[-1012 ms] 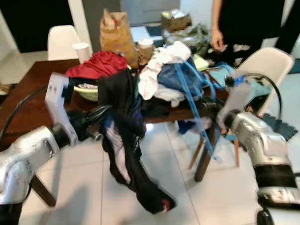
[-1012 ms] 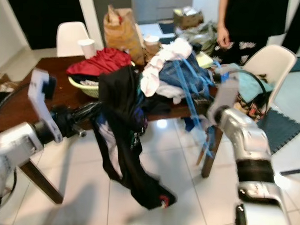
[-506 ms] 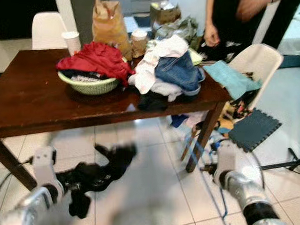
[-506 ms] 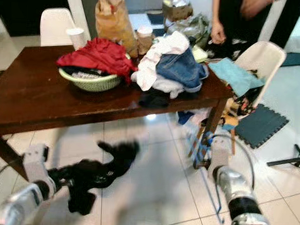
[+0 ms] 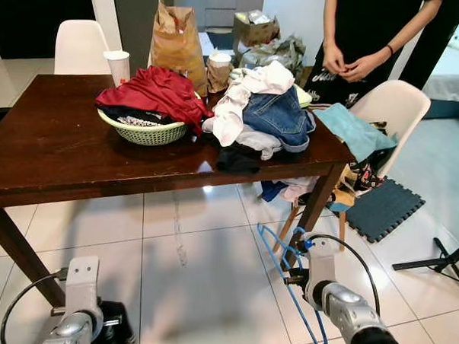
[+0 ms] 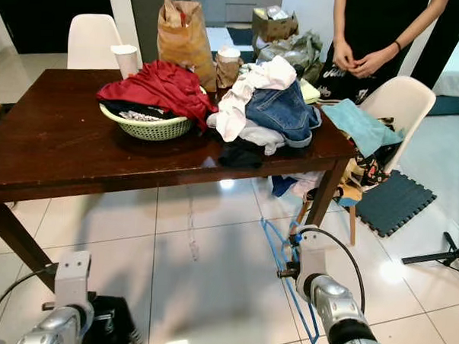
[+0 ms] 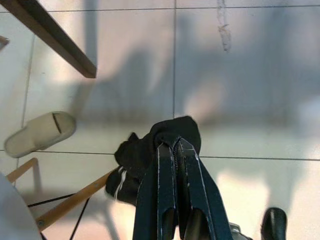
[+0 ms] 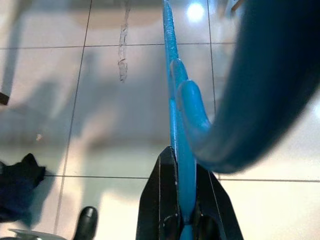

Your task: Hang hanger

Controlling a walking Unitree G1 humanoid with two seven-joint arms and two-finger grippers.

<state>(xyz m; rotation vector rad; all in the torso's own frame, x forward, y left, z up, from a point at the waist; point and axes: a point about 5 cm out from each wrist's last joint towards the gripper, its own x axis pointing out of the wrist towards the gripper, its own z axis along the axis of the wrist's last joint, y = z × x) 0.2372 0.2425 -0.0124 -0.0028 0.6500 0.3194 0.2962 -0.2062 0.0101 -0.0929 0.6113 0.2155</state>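
My right gripper [image 8: 182,166] is shut on a blue plastic hanger [image 8: 174,90], held low over the tiled floor in front of the table's right end; the hanger [image 6: 275,243] slants down beside the right arm [image 5: 344,314]. The left gripper [image 7: 174,145] is shut on a bunched black garment [image 7: 162,134], which hangs just above the floor at the lower left [image 6: 113,321]. The garment is not on the hanger; the two are far apart.
A dark wooden table [image 5: 48,145] carries a green basket [image 5: 144,130] with red cloth, a pile of clothes [image 5: 262,112], a paper bag and cups. White chairs [image 5: 392,110] stand around it. A person [image 5: 365,41] stands behind the right chair. A slipper [image 7: 40,134] lies near the left gripper.
Both arms have dropped from table height to near the floor, taking the black garment and the blue hanger down with them. The head view has also shifted.
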